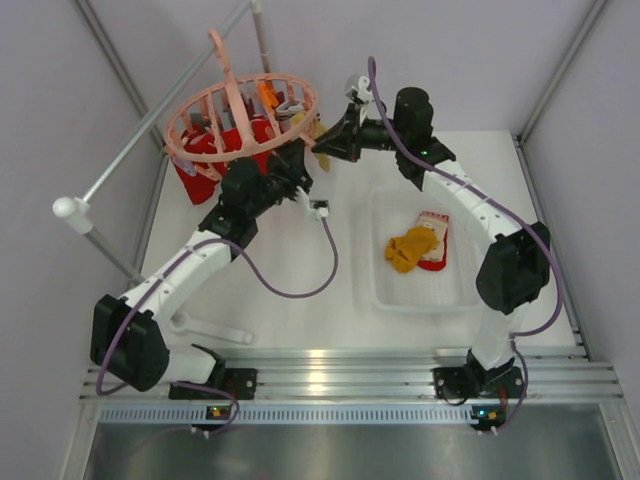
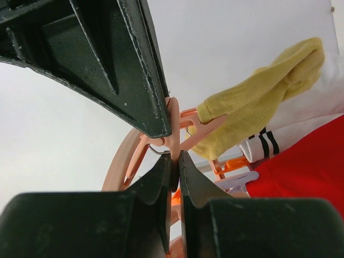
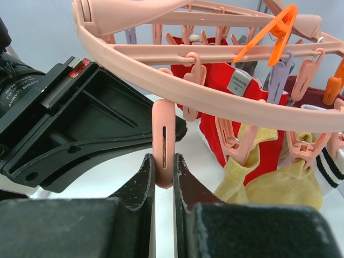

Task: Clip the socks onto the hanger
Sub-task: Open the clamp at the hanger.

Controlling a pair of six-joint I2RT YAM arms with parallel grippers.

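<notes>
The hanger hangs at the upper left of the overhead view, hoops tilted, with a yellow sock already pinched in one of its pegs beside red fabric. The left gripper is squeezed narrow on a clip peg — the right gripper likewise pinches a hanging peg under the outer hoop. Right of centre, a clear tray on the white surface holds a loose yellow sock and a red sock.

The grey tag on the red cloth bears illegible print.
</notes>
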